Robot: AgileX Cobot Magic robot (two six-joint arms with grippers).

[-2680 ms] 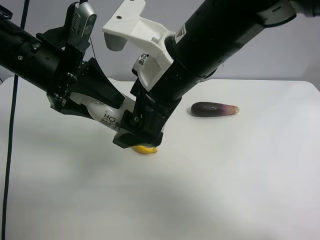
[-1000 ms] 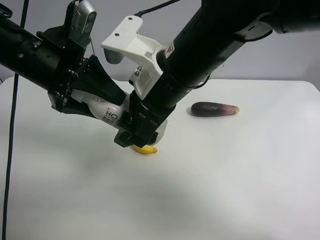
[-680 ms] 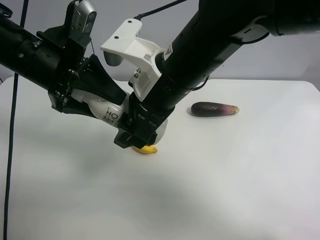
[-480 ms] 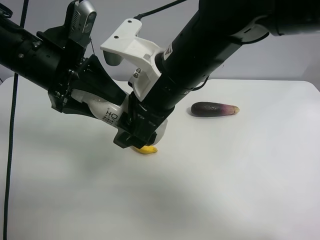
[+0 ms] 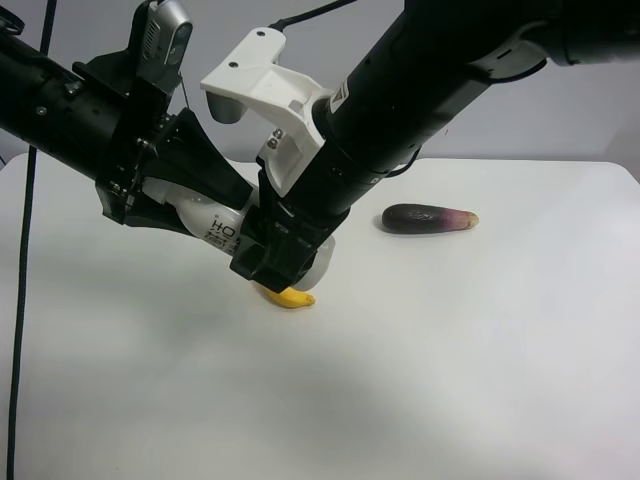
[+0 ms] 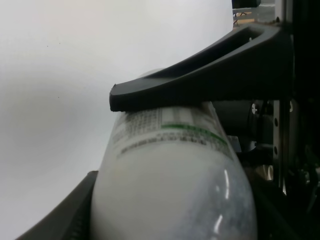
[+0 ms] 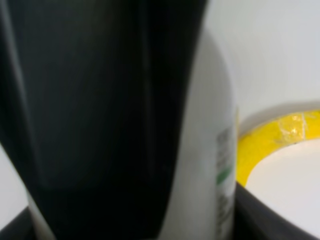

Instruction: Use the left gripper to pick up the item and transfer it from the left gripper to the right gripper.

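Note:
The item, a small white bottle with black lettering, hangs above the table between two arms. The left gripper, on the arm with the grey camera, is shut on it; in the left wrist view one dark finger lies across the item just above its green label stripe. The right gripper, on the arm with the white bracket, is shut on the item's other end. In the right wrist view, a dark finger presses against the item's white side.
A yellow banana lies on the white table right under the right gripper, and appears as a yellow banana in the right wrist view too. A dark purple eggplant rests further along the table. A thin black cable hangs by the left arm.
The right gripper's jaws have closed onto the item. Its arm has shifted slightly, so more of the banana shows beneath it. The left arm has stayed still.

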